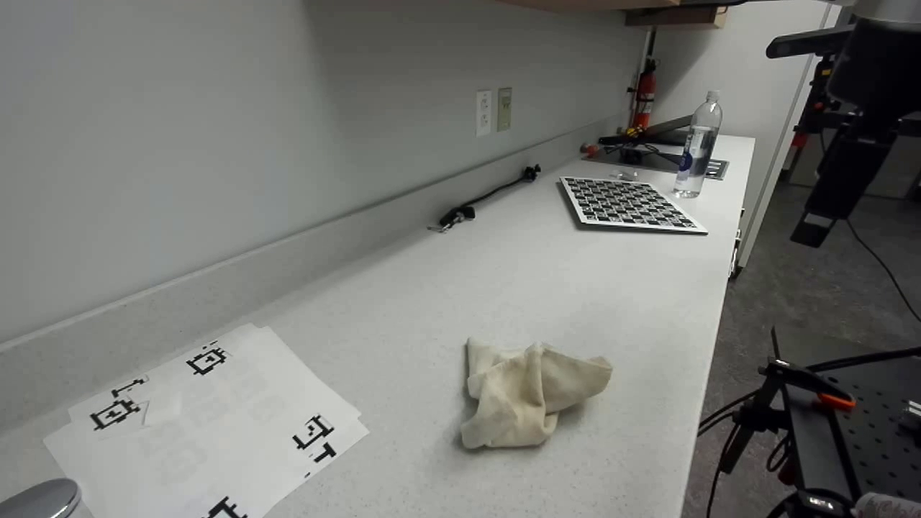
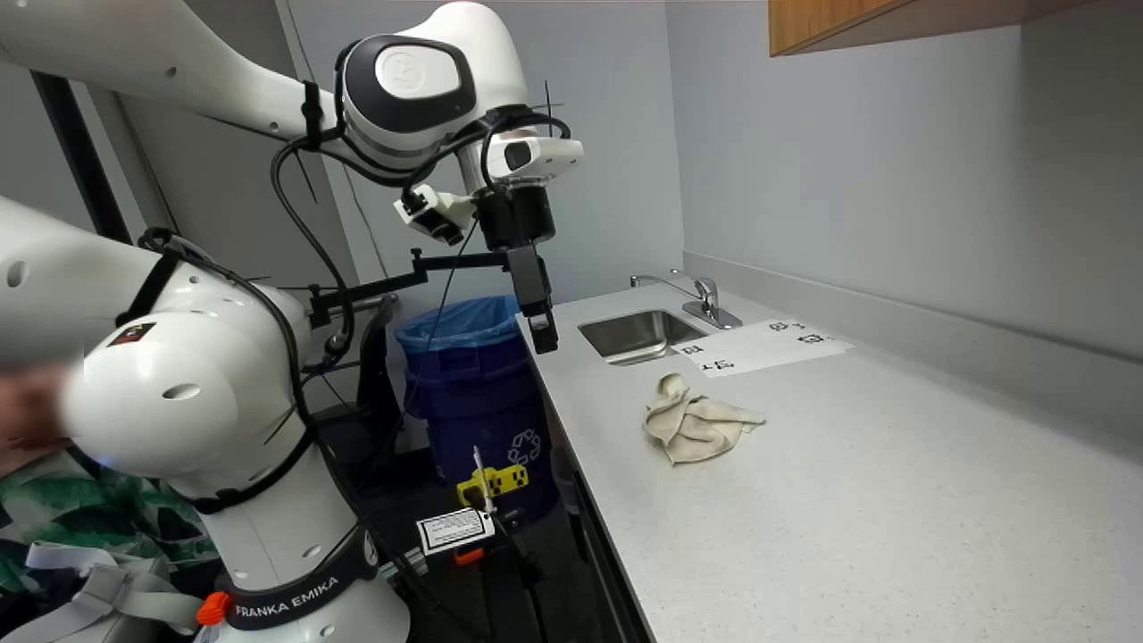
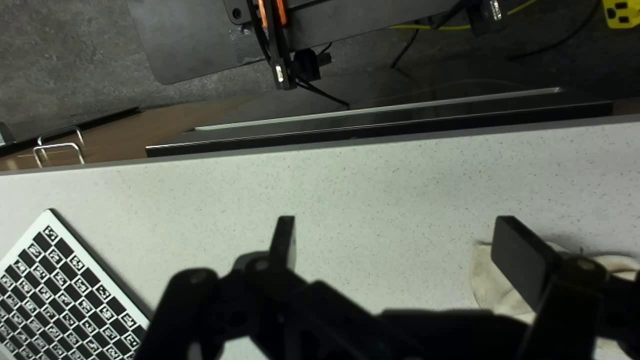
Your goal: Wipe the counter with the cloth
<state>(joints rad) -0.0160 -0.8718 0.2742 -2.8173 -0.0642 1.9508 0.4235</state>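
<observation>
A crumpled beige cloth [image 1: 529,396] lies on the pale speckled counter [image 1: 611,288]. The cloth [image 2: 701,430] and the counter [image 2: 848,536] show in both exterior views. My gripper [image 2: 543,335] is raised above the counter's front edge, apart from the cloth; its black fingers [image 1: 813,230] point down. In the wrist view my gripper [image 3: 395,222] is open, with nothing between the fingertips. There the cloth [image 3: 487,287] lies at the lower right, partly hidden behind the right finger.
Marker sheets [image 1: 216,417] lie on the counter near a sink [image 2: 643,335] and faucet [image 2: 707,299]. A checkered board [image 1: 626,205], water bottle [image 1: 698,147] and black cable [image 1: 496,193] are toward the opposite end. A wall backs the counter; a cabinet [image 2: 857,22] hangs above.
</observation>
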